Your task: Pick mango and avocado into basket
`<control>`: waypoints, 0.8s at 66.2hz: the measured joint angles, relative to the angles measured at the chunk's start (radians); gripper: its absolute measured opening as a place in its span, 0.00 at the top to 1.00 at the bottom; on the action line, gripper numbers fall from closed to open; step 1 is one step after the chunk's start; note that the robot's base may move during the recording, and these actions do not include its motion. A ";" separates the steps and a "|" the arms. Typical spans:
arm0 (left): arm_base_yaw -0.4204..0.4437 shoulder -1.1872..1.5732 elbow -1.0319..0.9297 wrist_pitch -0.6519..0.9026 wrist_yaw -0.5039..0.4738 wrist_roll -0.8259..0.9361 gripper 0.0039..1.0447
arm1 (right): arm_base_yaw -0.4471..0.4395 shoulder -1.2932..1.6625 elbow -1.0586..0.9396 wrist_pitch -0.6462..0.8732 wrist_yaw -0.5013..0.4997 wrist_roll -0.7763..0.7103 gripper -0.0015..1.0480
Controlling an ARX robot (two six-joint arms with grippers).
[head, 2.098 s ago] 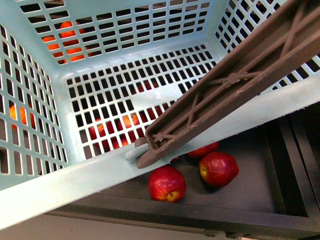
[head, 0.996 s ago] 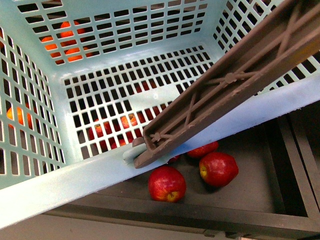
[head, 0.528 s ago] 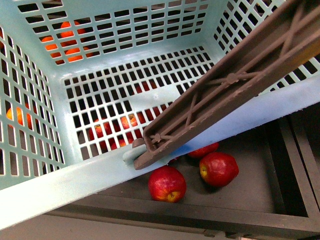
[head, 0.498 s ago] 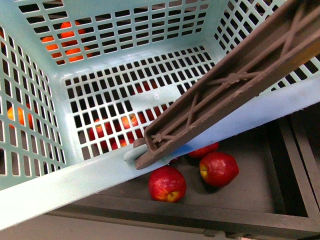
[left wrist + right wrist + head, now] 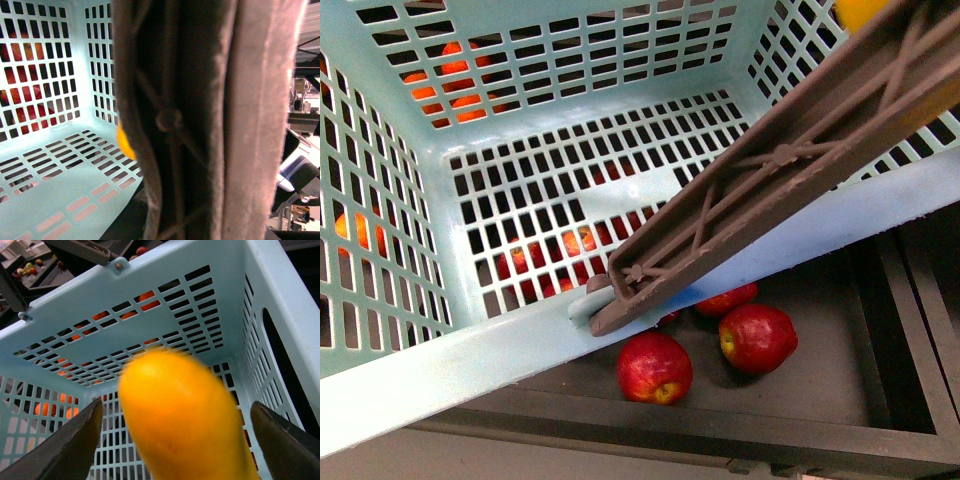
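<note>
One mango [image 5: 181, 415] btwn spread R gripper [image 5: 176, 405] fingers, over basket [image 5: 150, 295]

The mango [image 5: 180, 420] is blurred and cut off below.

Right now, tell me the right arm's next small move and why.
Probably raise the right gripper clear of the basket. Its fingers stand wide apart, with gaps either side of the blurred mango above the basket floor, so the mango seems let go.
</note>
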 joint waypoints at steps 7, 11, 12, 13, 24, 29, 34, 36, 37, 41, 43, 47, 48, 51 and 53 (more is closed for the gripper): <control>0.000 0.001 -0.001 0.000 -0.003 0.000 0.86 | -0.012 -0.016 -0.005 0.006 0.002 0.007 0.09; 0.000 0.002 -0.001 0.000 0.001 0.000 0.86 | -0.026 -0.030 -0.011 0.019 0.026 0.011 0.08; 0.000 0.002 -0.001 0.000 0.002 -0.001 0.86 | -0.029 -0.034 -0.013 0.024 0.034 0.011 0.08; 0.000 0.002 0.000 0.000 0.002 -0.002 0.86 | -0.038 -0.042 -0.016 0.032 0.047 0.011 0.08; 0.000 0.002 0.000 0.000 -0.002 0.000 0.86 | -0.123 -0.139 -0.155 0.295 0.369 -0.172 0.27; 0.003 0.002 0.000 0.000 -0.005 0.000 0.86 | -0.157 -0.198 -0.240 0.344 0.386 -0.243 0.40; 0.000 0.002 0.000 0.000 0.000 0.003 0.86 | -0.171 -0.248 -0.327 0.364 0.361 -0.288 0.57; 0.000 0.002 0.000 0.000 0.004 0.002 0.86 | -0.177 -0.266 -0.356 0.368 0.354 -0.295 0.63; 0.000 0.002 0.000 0.000 0.005 0.000 0.86 | -0.180 -0.275 -0.370 0.370 0.351 -0.297 0.67; 0.000 0.002 0.000 0.000 0.006 -0.004 0.86 | -0.189 -0.301 -0.402 0.374 0.343 -0.301 0.75; 0.000 0.002 0.000 0.000 0.004 -0.004 0.86 | -0.194 -0.318 -0.419 0.375 0.337 -0.304 0.80; 0.000 0.002 0.000 0.000 0.001 -0.002 0.86 | -0.201 -0.347 -0.445 0.375 0.332 -0.308 0.89; 0.000 0.002 0.000 0.000 -0.001 -0.001 0.86 | -0.203 -0.358 -0.454 0.375 0.328 -0.310 0.92; 0.000 0.002 0.000 0.000 -0.003 0.002 0.86 | -0.212 -0.378 -0.473 0.375 0.318 -0.315 0.98; 0.000 0.002 0.000 0.000 -0.003 0.002 0.86 | -0.226 -0.389 -0.482 0.375 0.302 -0.315 0.98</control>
